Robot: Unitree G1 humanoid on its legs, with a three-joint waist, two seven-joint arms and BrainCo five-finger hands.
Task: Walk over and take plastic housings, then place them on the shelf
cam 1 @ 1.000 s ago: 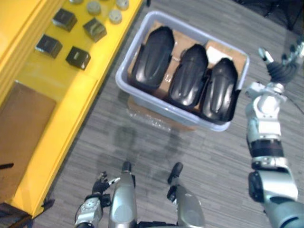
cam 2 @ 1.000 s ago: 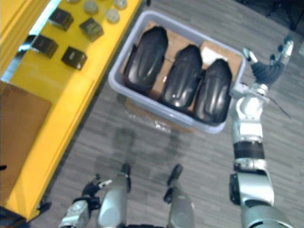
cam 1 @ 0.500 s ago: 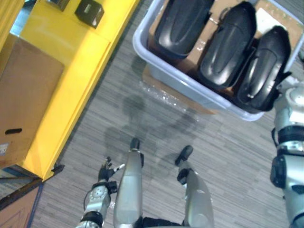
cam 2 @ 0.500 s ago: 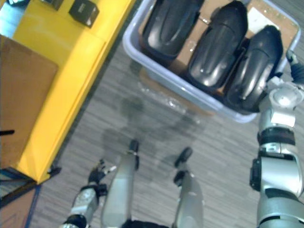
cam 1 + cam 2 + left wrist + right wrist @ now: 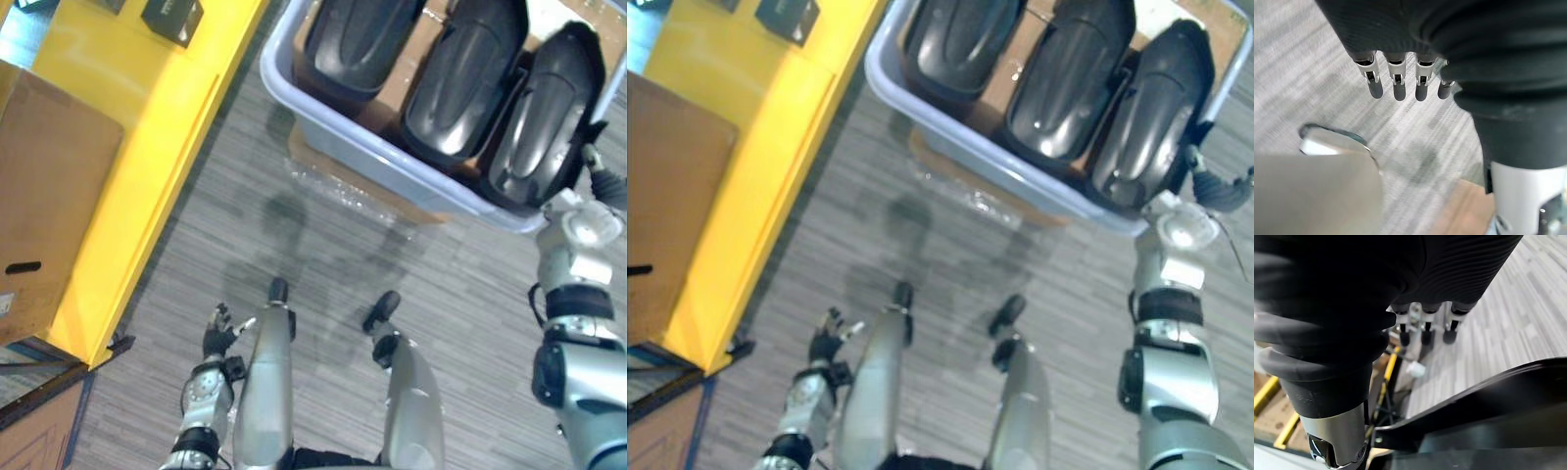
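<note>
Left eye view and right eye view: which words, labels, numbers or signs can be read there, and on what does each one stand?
No text can be read.
White sheet in the grey bin, beside the black housings: any print is too blurred.
Small label on the cardboard box: too small.
Top of the black box on the yellow shelf: mark too small.

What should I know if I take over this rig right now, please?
Left hand open, empty, low by the robot's side.
Right hand open, empty, by the right end of the grey bin.
All three plastic housings lie in that bin; the yellow shelf is to its left.
Done: robot stands at the bin.
To do: grasp each housing and place it on the shelf.
</note>
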